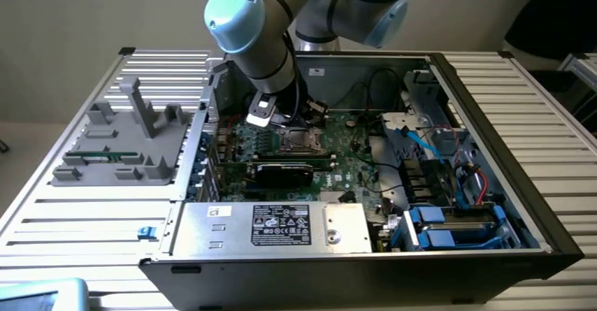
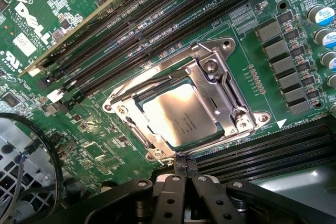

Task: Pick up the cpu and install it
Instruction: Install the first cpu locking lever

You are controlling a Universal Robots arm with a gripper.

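Slatted table carries computer case, grey fixture.

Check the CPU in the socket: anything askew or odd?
Nothing stands out. The square silver-topped cpu lies flat inside the metal socket frame, edges parallel to it. The black tool, shut and holding nothing, sits just beside the socket.

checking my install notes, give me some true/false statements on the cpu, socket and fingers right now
1. The cpu sits inside the socket frame. True.
2. The fingers clamp the cpu. False: they are shut, empty, just beside the socket.
3. A memory stick fills one motherboard slot. True.
4. The computer case is closed. False: it lies open.
5. The grey holder sits inside the case. False: it stands outside, on the exterior view's left.
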